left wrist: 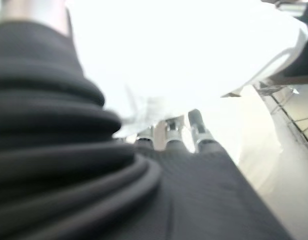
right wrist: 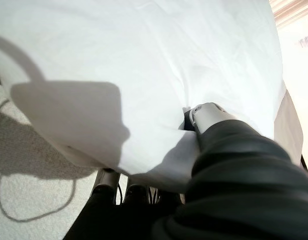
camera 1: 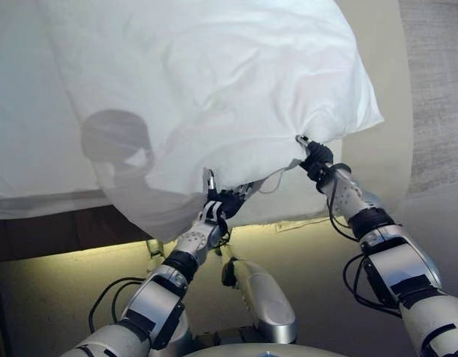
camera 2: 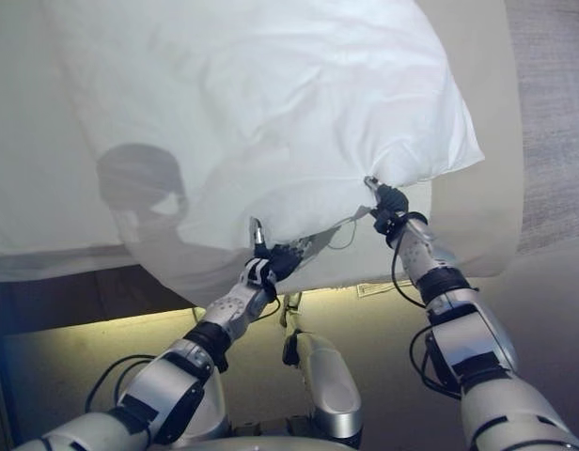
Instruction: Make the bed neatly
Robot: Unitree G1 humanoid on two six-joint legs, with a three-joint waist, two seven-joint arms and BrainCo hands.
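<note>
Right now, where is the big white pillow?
The pillow hangs up in the middle of the head views, over the bed, with the left hand open and right hand pinching its near edge.

A bedroom, this: a bed under a pale sheet, a big white pillow lifted above it, grey carpet alongside, dark wooden base below.

Left hand, right hand raised, the right seemingly clenched.

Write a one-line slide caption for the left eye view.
The right hand grips the near edge of a white duvet lifted over the bed.
</note>
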